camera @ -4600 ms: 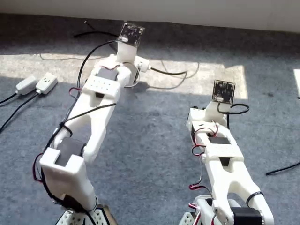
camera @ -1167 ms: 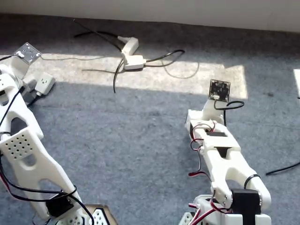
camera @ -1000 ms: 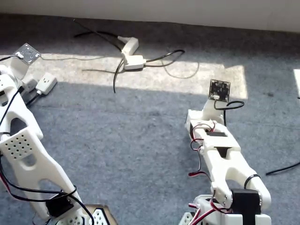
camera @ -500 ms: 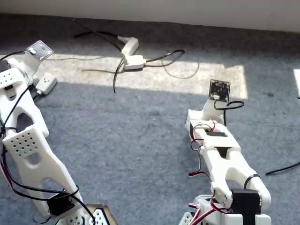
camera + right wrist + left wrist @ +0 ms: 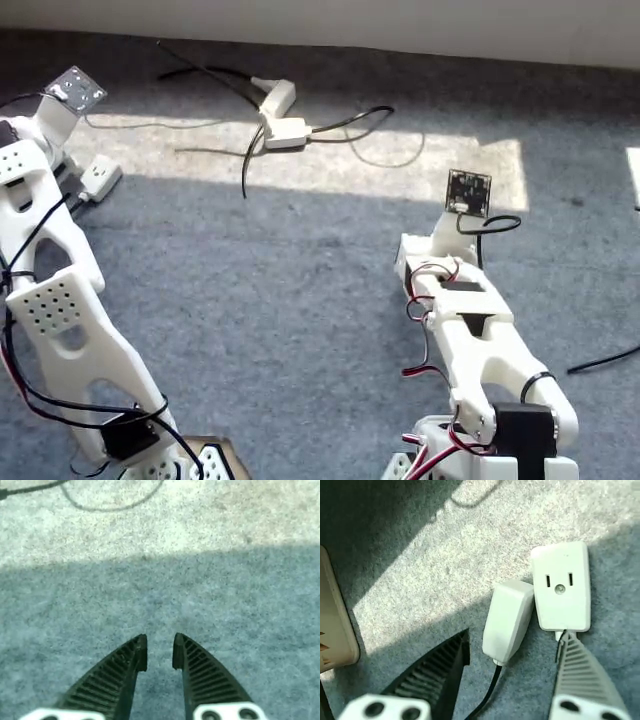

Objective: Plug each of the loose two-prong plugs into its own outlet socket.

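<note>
The left arm (image 5: 45, 300) has swung away from the middle of the carpet (image 5: 320, 300), where it was stretched out a few seconds ago, and now stands over the far-left side; in the last second its wrist has eased a little further forward. The right arm (image 5: 470, 340) has hardly shifted.

The swing uncovers a middle plug (image 5: 276, 97) and middle outlet (image 5: 287, 132), which lie end to end and touching. Whether they are fully mated I cannot tell, but the arm leaving them suggests that pair is dealt with.

The outlet block (image 5: 561, 586) lies face up just ahead of the grey finger of the left gripper (image 5: 515, 639). The loose plug (image 5: 506, 621) sits between the widely spread fingers, just short of their tips, resting against the block's side with its cord trailing back toward the wrist. It is not yet gripped, so picking it up looks like the step in hand.

The right gripper (image 5: 160, 650) hangs over bare carpet, its fingers drawn nearly together on nothing.
</note>
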### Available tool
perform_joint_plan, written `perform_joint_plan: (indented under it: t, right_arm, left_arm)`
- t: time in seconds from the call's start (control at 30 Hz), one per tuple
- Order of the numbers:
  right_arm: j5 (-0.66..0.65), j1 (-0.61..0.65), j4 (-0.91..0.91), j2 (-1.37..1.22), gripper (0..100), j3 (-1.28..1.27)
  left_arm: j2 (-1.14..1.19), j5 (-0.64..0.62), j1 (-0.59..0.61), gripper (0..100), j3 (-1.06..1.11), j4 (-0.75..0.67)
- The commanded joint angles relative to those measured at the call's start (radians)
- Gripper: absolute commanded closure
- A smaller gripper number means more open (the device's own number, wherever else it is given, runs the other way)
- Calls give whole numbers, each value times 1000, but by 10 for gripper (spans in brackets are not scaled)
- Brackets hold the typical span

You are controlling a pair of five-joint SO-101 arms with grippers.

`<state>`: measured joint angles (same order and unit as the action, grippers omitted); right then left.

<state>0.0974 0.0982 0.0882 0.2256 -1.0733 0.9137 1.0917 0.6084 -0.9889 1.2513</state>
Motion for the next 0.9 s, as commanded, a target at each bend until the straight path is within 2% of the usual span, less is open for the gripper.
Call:
perform_joint_plan:
  t: [0.0,0.13,0.33,0.53,0.87]
  right_arm:
    - [2,7,-19,4,899,44]
    - [2,7,-19,4,899,45]
    - [2,7,-19,4,899,45]
    - [2,7,-19,4,899,45]
    - [2,7,-19,4,899,45]
  left_arm:
    - [-1,-3,-15,733,-39,-89]
    - [51,-3,8,732,-41,-140]
    - [74,-2,12,734,-41,-132]
    - [76,121,33,734,-36,-80]
    - [77,124,81,734,-35,-80]
